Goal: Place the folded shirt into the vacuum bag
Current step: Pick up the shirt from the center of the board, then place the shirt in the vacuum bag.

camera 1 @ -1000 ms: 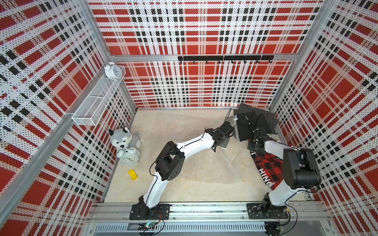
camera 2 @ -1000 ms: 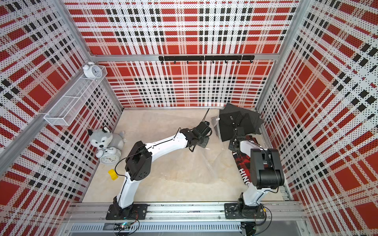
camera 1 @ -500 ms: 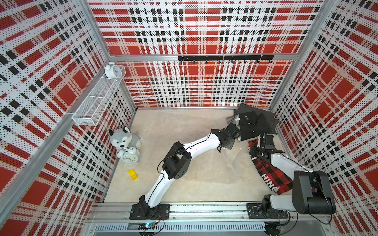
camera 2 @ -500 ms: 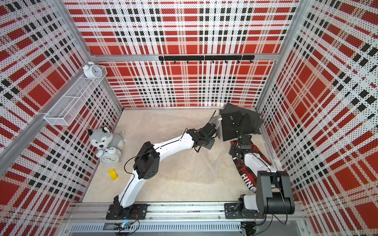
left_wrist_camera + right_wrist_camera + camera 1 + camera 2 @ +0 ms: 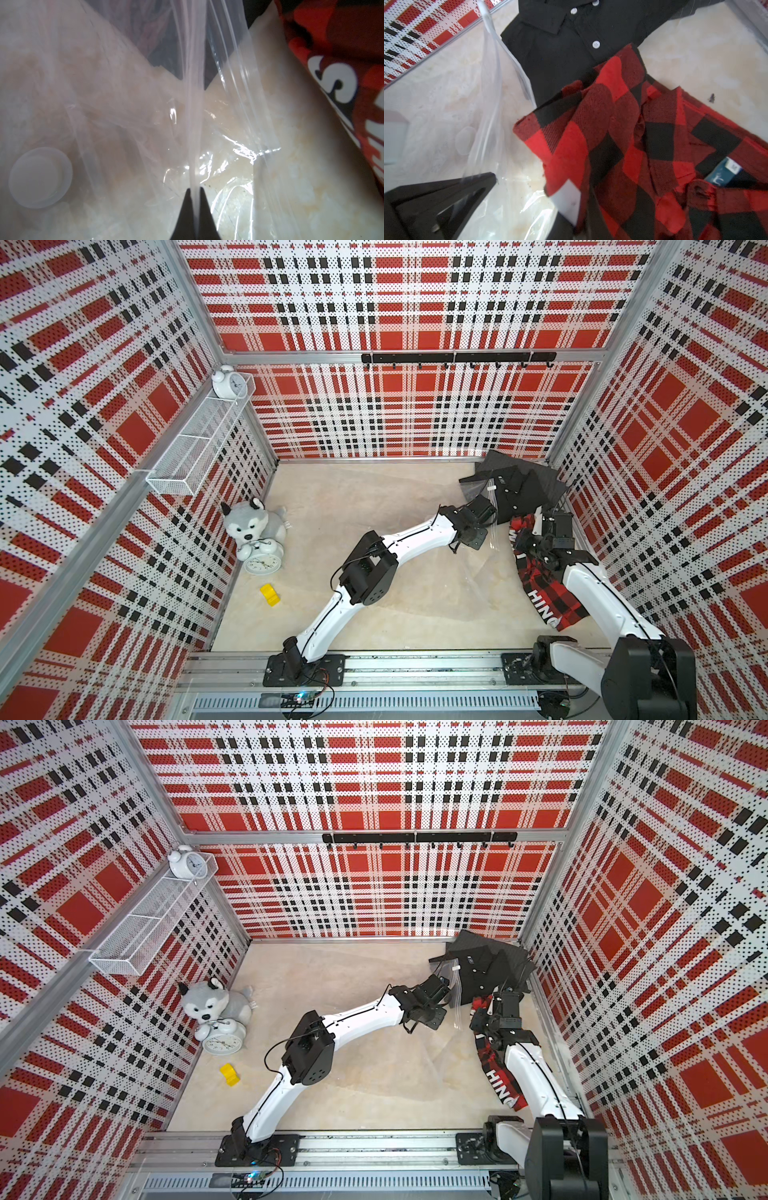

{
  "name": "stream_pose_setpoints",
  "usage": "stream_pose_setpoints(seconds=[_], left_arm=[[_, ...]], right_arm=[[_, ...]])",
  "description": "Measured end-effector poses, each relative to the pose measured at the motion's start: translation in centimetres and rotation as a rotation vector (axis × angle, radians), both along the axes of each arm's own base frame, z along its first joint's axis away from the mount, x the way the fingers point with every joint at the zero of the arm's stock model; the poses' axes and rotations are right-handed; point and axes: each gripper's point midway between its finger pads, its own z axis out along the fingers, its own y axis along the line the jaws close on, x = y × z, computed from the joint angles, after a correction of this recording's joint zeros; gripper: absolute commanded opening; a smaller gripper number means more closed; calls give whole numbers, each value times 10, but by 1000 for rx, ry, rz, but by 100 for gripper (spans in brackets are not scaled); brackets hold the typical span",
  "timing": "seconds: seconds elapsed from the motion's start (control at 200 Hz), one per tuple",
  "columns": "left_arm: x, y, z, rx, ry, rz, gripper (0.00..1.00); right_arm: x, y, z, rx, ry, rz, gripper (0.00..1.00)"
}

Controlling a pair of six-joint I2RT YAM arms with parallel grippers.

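Bag side: left claw [image 5: 195, 193] clamped on the vacuum bag [image 5: 124, 104] mouth edge, holding it up. The right claw [image 5: 528, 540] sits at the far end of the red plaid shirt [image 5: 544, 593] (grip: can't tell) — shirt on the surface [image 5: 353, 497] just beside the mouth, long axis toward the right arm's base — right arm nearer.

vacuum bag [image 5: 239, 124]: spread on the desk [image 5: 353, 497] ahead of me, right of centre; one edge is in my left end effector [image 5: 195, 189].
near shirt [image 5: 544, 593]: on the desk at my right, beside the bag, under my right end effector [image 5: 524, 540].
far shirt [image 5: 519, 489]: back right corner, partly under the near shirt's far end.
plush dog [image 5: 253, 526], clock [image 5: 262, 562], block [image 5: 270, 594]: on the desk along the left wall.
wire shelf [image 5: 195, 448]: on the left wall, with a second clock [image 5: 228, 383] at its far end.
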Motion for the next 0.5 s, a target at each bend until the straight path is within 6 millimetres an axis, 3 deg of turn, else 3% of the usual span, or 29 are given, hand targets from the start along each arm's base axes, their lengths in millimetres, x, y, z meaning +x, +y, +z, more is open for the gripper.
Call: stream_pose_setpoints(seconds=[0.235, 0.501], left_arm=[[-7, -9, -8, -21, 30, -19, 0], [-7, -12, -11, -37, 42, -13, 0]], right_arm=[[0, 10, 22, 37, -52, 32, 0], [10, 38, 20, 66, -38, 82, 0]])
